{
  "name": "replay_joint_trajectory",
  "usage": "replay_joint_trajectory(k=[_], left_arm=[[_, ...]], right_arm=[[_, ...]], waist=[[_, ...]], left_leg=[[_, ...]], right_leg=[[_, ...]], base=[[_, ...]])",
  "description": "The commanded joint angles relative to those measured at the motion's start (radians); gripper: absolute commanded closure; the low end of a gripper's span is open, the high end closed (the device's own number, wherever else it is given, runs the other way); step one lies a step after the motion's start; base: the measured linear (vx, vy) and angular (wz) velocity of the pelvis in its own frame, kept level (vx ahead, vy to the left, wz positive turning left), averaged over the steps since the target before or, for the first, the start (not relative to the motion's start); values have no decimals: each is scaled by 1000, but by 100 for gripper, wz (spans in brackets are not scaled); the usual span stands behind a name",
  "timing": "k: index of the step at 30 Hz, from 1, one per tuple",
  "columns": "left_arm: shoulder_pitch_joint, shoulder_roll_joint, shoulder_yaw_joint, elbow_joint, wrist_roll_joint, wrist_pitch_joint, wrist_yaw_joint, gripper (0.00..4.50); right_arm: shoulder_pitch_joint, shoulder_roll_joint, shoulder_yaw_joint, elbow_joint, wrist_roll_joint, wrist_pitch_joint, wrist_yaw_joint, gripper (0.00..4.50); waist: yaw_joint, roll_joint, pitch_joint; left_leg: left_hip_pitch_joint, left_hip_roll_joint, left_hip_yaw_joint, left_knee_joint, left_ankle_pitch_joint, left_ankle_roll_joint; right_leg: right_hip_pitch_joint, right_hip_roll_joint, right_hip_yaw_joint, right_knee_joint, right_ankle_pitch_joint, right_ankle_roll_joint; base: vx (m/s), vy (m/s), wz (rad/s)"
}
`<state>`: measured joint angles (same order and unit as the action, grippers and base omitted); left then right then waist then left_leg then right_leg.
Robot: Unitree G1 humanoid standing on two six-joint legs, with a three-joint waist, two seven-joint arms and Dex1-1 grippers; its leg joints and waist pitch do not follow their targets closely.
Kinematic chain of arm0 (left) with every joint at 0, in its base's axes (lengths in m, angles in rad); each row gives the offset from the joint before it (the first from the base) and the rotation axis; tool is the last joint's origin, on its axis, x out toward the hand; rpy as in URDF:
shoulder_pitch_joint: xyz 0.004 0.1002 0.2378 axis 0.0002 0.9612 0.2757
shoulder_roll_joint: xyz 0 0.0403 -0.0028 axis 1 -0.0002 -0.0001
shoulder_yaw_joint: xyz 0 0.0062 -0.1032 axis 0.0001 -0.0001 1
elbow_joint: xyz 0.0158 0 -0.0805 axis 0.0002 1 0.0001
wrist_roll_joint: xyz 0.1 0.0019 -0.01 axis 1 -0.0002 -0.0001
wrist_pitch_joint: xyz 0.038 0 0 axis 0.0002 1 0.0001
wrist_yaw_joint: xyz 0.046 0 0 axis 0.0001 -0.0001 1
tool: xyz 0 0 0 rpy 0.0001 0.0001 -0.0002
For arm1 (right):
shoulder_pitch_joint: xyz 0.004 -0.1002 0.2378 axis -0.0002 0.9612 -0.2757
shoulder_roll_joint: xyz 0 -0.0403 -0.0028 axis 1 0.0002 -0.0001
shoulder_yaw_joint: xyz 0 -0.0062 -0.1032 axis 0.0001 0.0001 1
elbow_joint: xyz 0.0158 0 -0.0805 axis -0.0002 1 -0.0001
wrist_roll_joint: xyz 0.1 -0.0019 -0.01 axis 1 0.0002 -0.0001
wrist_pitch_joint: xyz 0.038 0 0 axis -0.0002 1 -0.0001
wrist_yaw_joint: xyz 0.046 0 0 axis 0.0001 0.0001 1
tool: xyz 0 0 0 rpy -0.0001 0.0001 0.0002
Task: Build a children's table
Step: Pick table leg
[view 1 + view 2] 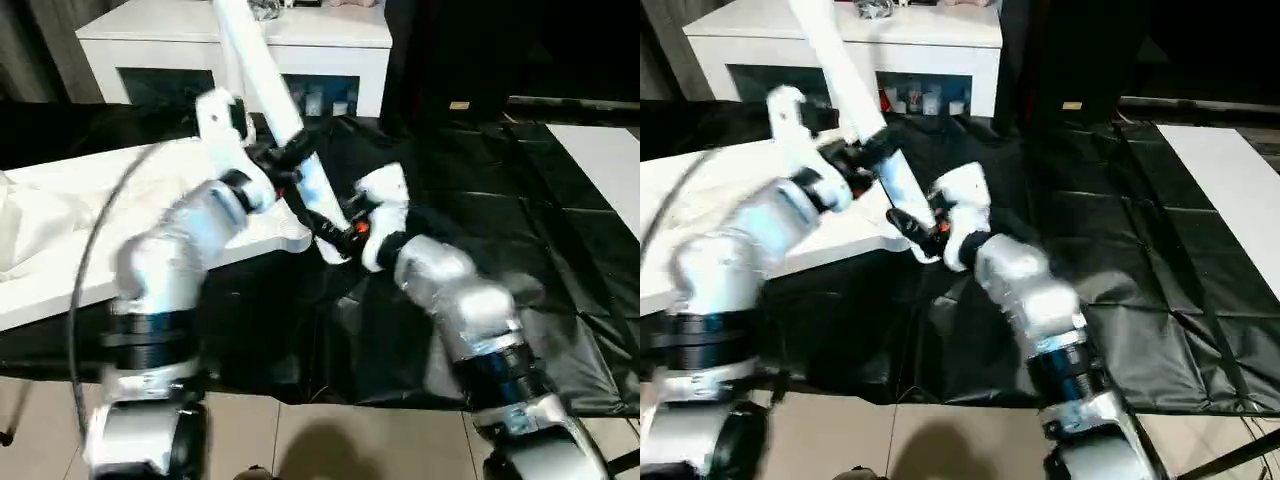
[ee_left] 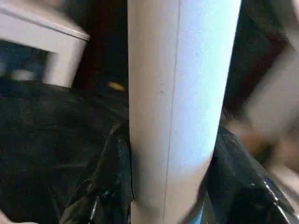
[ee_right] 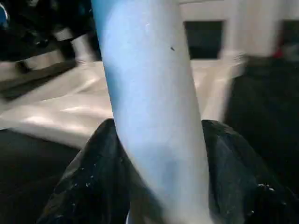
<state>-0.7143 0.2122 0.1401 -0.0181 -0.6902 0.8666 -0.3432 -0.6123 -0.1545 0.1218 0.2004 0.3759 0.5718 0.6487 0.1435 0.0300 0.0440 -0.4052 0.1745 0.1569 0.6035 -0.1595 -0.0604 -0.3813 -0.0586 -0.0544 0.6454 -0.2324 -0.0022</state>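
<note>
Both grippers clamp one table leg (image 1: 270, 85), left gripper (image 1: 283, 160) mid-shaft, right gripper (image 1: 333, 232) near its foot at the table top's (image 1: 60, 230) corner; tilted so, the leg could jam off-axis or slip.

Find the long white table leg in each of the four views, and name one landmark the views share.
Left eye view: white leg slants from top centre down to the table top's corner.
Right eye view: upper left, same slant.
Left wrist view: centre, upright.
Right wrist view: centre, tilted.
Shared landmark: white cabinet.
</note>
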Motion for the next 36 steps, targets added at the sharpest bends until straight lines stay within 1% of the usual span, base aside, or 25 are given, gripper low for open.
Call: replay_joint_trajectory(k=[1,2,3,4,5,6,8,9,11,13,14,15,17,18,20,21,22,23,26,27,29,30,31,33,36], left_arm=[[5,22,-49,-47,-37,49,-89,266],[4,23,-50,-47,-38,50,-92,266],[1,56,-70,-61,-60,73,-146,266],[-1,72,-79,-70,-71,84,-173,266],[-3,87,-84,-78,-85,97,-198,266],[-9,111,-90,-92,-106,108,-248,266],[-12,116,-86,-95,-116,112,-263,266],[-13,117,-82,-97,-126,115,-271,266],[-22,134,-56,-110,-193,146,-348,266],[-24,137,-52,-110,-202,150,-358,266],[-25,139,-51,-109,-204,151,-362,266],[-28,138,-46,-106,-208,153,-364,266],[-31,138,-40,-100,-218,156,-369,266],[-30,148,-42,-97,-223,157,-380,266],[-26,152,-44,-97,-222,157,-382,266],[-25,153,-43,-97,-223,158,-382,266],[-25,155,-44,-96,-225,159,-385,266],[-24,156,-43,-96,-227,160,-387,266],[-23,157,-41,-96,-231,161,-389,266],[-23,157,-39,-95,-233,160,-391,266],[-24,158,-38,-94,-235,159,-392,266],[-26,158,-37,-91,-236,157,-393,266],[-26,158,-36,-90,-236,157,-395,266],[-25,158,-34,-90,-239,157,-399,266],[-23,162,-39,-90,-240,154,-403,266]], right_arm=[[-23,-40,-13,-22,41,71,81,147],[-23,-42,-12,-22,42,73,85,132],[-27,-90,-1,-30,66,106,164,115],[-30,-109,1,-34,83,132,197,115],[-32,-126,1,-41,105,161,230,102],[-34,-165,15,-61,138,197,301,102],[-34,-178,25,-69,141,198,322,87],[-34,-184,29,-71,141,200,331,69],[-41,-230,55,-82,155,236,393,66],[-44,-236,59,-82,158,242,405,66],[-45,-239,61,-82,158,244,409,66],[-46,-243,65,-84,163,249,424,66],[-47,-248,68,-89,182,268,455,93],[-48,-249,67,-96,196,286,470,100],[-48,-246,65,-99,205,300,473,104],[-49,-247,67,-100,208,302,479,126],[-50,-249,69,-101,214,306,487,138],[-49,-252,73,-106,218,309,495,138],[-46,-254,76,-114,223,315,504,156],[-44,-254,77,-116,222,316,507,181],[-43,-252,75,-118,222,318,506,188],[-42,-248,72,-119,225,319,503,202],[-41,-245,70,-122,228,320,499,202],[-37,-243,69,-132,231,316,498,224],[-32,-245,69,-147,238,313,505,239]], waist=[[-6,5,-64],[-5,4,-63],[-5,1,-62],[-5,2,-63],[-4,1,-64],[-4,4,-64],[-4,1,-64],[-3,1,-65],[-4,-2,-65],[-4,1,-64],[-5,-2,-64],[-4,-1,-63],[-3,-1,-64],[-1,-4,-64],[-1,-4,-65],[-1,-4,-64],[0,-3,-65],[0,-4,-64],[0,-3,-64],[0,-3,-64],[0,-3,-64],[0,0,-65],[0,1,-65],[-1,0,-65],[-1,-1,-66]], left_leg=[[32,49,-17,-72,-187,-5],[30,49,-16,-72,-186,-7],[27,47,-15,-72,-184,-16],[28,46,-14,-71,-185,-14],[27,47,-14,-70,-173,-14],[28,45,-14,-69,-169,-12],[26,46,-13,-68,-159,-8],[25,46,-13,-67,-153,-7],[25,44,-12,-65,-147,-5],[27,45,-12,-65,-151,-2],[26,45,-12,-66,-156,0],[27,46,-12,-66,-163,-2],[28,47,-13,-66,-163,-2],[28,47,-12,-66,-159,-2],[27,46,-12,-65,-149,2],[26,47,-12,-65,-148,2],[27,47,-12,-66,-148,1],[27,47,-12,-66,-154,-2],[27,47,-12,-66,-153,-5],[27,47,-12,-66,-151,-6],[27,47,-12,-66,-152,-6],[27,47,-13,-66,-154,-8],[27,47,-13,-66,-155,-9],[28,47,-13,-66,-157,-13],[28,47,-13,-66,-154,-12]], right_leg=[[38,-73,47,-73,-11,-158],[37,-74,48,-74,-14,-160],[41,-78,47,-75,-25,-167],[42,-78,48,-77,-30,-167],[42,-77,48,-74,-25,-168],[42,-76,47,-75,-18,-175],[43,-76,47,-73,-2,-183],[43,-78,47,-73,1,-188],[45,-76,46,-73,-2,-193],[41,-75,46,-72,-13,-200],[42,-76,46,-74,-22,-203],[41,-77,46,-75,-37,-204],[43,-77,46,-75,-44,-204],[42,-78,47,-75,-44,-204],[42,-77,47,-74,-35,-204],[42,-77,46,-75,-32,-204],[41,-77,46,-74,-33,-204],[41,-77,46,-75,-40,-203],[41,-77,47,-75,-45,-197],[41,-78,47,-75,-44,-197],[41,-78,47,-75,-44,-197],[41,-78,47,-75,-45,-196],[41,-77,46,-75,-45,-196],[41,-77,46,-75,-41,-197],[42,-77,46,-73,-29,-198]], base=[[0,0,0],[0,0,0],[0,0,0],[0,0,0],[0,0,0],[0,0,0],[0,0,0],[0,0,0],[0,0,0],[0,0,0],[0,0,0],[0,0,0],[0,0,0],[0,0,0],[0,0,0],[0,0,0],[0,0,0],[0,0,0],[0,0,0],[0,0,0],[0,0,0],[0,0,0],[0,0,0],[0,0,0],[0,0,0]])
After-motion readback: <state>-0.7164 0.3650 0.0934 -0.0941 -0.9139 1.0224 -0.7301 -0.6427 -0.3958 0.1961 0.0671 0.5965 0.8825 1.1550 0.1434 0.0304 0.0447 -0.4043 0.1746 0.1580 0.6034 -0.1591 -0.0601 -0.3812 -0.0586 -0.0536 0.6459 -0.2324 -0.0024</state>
